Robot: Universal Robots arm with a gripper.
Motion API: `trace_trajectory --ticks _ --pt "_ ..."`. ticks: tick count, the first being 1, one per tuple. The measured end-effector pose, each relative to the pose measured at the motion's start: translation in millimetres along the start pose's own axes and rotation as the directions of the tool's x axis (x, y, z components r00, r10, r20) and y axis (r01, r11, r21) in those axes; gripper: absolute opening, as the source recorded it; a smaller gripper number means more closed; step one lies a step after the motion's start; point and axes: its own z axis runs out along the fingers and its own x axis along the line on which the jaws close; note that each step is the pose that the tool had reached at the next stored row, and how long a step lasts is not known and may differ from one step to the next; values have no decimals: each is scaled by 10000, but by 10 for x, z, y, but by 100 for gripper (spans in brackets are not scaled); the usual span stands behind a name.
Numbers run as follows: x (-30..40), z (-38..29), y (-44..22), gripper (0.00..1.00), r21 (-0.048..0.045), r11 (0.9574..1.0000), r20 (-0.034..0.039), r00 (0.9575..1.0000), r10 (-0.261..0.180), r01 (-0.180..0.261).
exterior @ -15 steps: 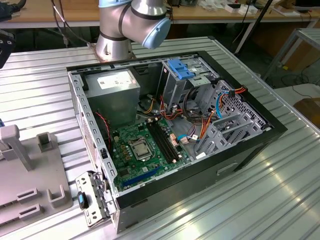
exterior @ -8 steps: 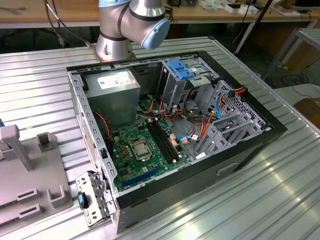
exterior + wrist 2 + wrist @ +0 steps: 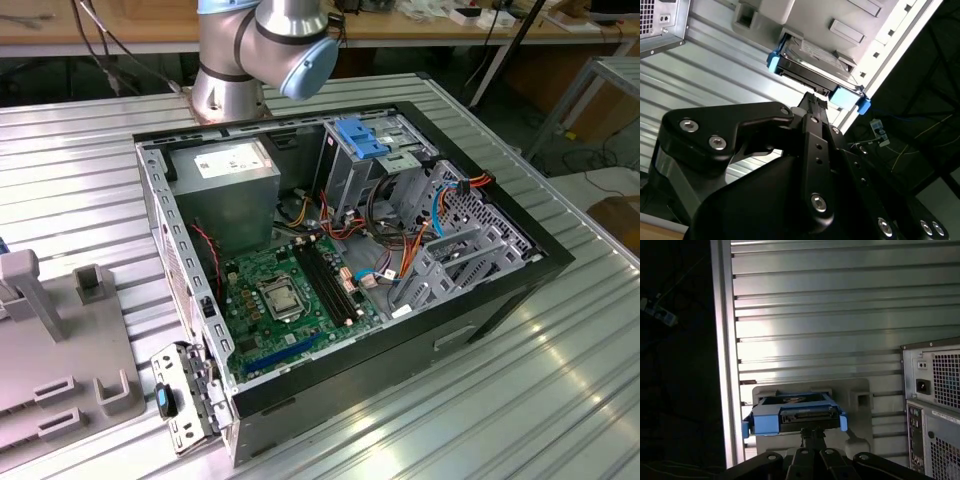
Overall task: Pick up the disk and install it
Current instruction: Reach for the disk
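Black bolted linkage of the gripper (image 3: 816, 97) sits closest to the lens in both wrist views, its tip right at the near edge of the flat grey metal disk (image 3: 810, 65) framed by a bright blue plastic carrier. The tool is pressed together, not pinching the carrier, though its tip merges with the disk's edge (image 3: 795, 417) in both wrist views.

That disk stands upright in a pale grey plastic holder (image 3: 855, 390) on the ribbed aluminium table (image 3: 840, 315). It is close to the table's edge and near the vented back panel of the open black computer case (image 3: 935, 390).

In the exterior view the case (image 3: 400, 370) lies on its side across the middle of the frame, with the green motherboard (image 3: 290, 300) exposed at centre. The metal drive cage (image 3: 350, 180), topped by a blue plastic bracket (image 3: 362, 138), stands at upper centre. The silver and pale blue arm (image 3: 265, 40) rises at the top of the frame.

Judging by this, the work is at its pick-up stage: the disk has not left its holder and is not raised. Carrying it to the case and seating it in a bay are not yet done
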Motion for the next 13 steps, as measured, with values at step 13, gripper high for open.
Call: trace_trajectory --ticks 13 --pt "336 9 -96 11 -7 9992 7 9992 -405 405"
